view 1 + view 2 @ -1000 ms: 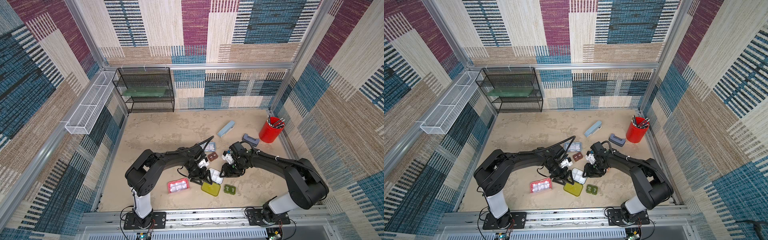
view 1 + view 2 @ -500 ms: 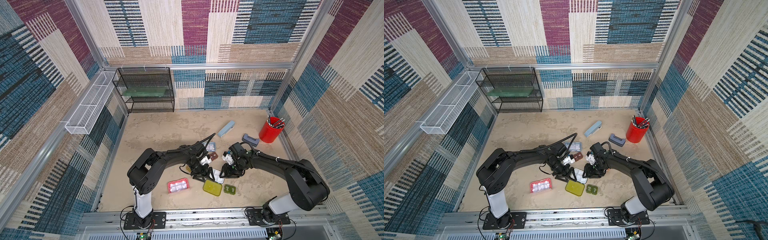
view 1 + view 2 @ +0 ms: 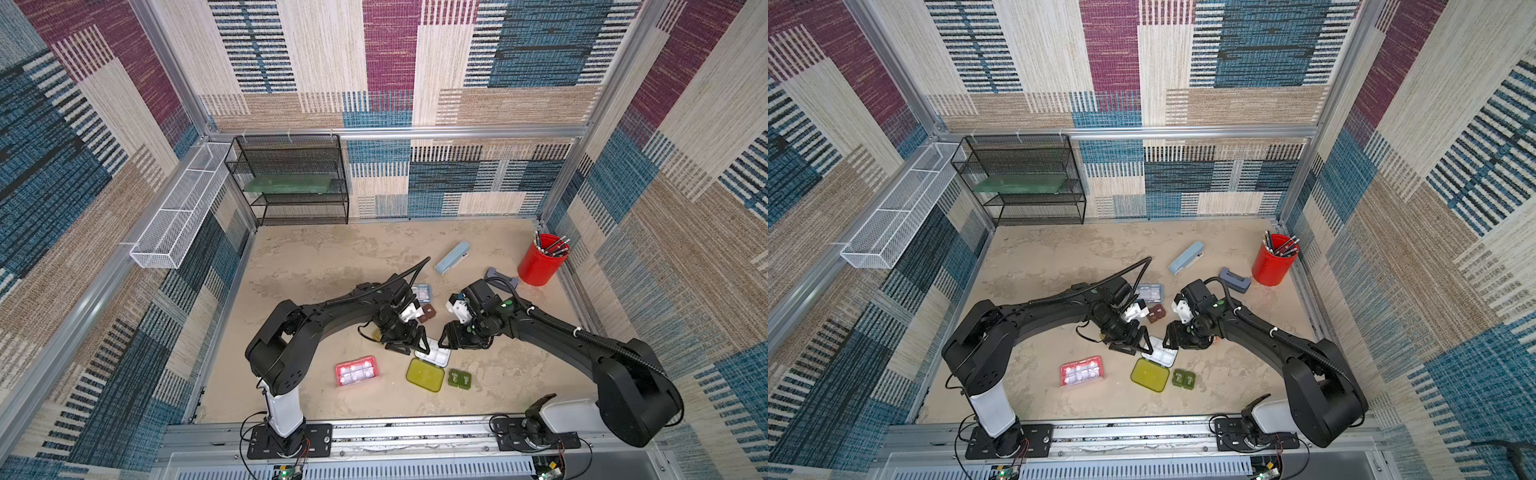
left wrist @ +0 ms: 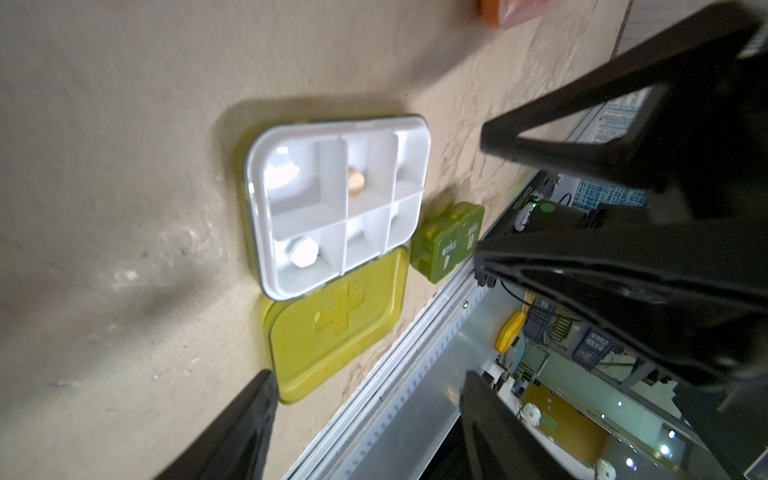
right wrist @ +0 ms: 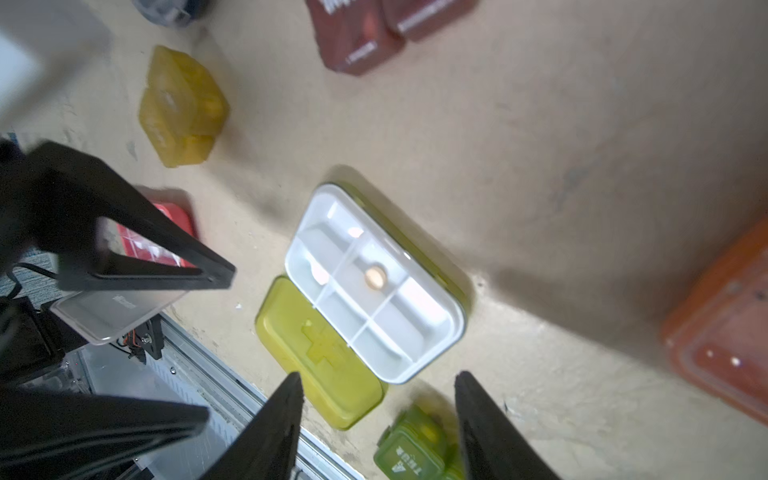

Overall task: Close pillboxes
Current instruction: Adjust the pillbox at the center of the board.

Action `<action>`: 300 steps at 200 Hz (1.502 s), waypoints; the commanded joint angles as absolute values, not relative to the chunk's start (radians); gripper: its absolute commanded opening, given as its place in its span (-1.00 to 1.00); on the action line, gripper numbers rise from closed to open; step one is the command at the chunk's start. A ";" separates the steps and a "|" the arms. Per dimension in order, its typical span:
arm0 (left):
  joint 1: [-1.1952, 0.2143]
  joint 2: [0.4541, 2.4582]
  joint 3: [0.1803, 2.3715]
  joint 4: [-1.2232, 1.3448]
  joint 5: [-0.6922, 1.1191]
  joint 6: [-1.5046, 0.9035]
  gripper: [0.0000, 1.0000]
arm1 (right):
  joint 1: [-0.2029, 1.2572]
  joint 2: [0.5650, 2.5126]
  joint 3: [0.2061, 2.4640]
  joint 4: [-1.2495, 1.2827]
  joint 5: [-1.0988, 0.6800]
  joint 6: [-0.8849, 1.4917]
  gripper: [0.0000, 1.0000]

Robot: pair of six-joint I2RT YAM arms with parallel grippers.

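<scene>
Beige counter [image 3: 316,266]: one open yellow-green plastic pillbox with white six-cell tray [image 3: 433,355], two pills [image 4: 356,183] showing inside.
Left gripper [image 3: 411,348] and right gripper [image 3: 448,343] hover either side of it, both jaws apart and empty.

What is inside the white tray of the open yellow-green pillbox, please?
The tray holds a tan round pill and a white pill. A bright patch in a third compartment may be glare. The dividers hide part of the other compartments' floors.
</scene>
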State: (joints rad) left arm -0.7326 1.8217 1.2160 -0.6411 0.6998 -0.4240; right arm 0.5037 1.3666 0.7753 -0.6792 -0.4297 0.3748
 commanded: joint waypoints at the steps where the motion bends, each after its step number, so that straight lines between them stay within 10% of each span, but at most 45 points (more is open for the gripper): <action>1: -0.728 1.848 1.264 -0.700 0.631 -0.403 0.44 | 0.505 1.351 0.745 -0.659 -0.467 0.433 0.20; 157: -0.683 1.787 1.215 -0.672 0.595 -0.454 0.42 | 0.508 1.694 1.058 -0.598 -0.593 0.382 0.20; 300: -0.664 1.958 1.445 -0.724 0.613 -0.338 0.34 | 0.911 1.096 0.549 -0.527 -0.598 0.754 0.13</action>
State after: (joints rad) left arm -0.6640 1.9377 1.4120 -0.6975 0.6033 -0.3862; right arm 0.8692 1.0988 0.5793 -0.5953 -0.5911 0.6552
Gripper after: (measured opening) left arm 0.667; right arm 0.563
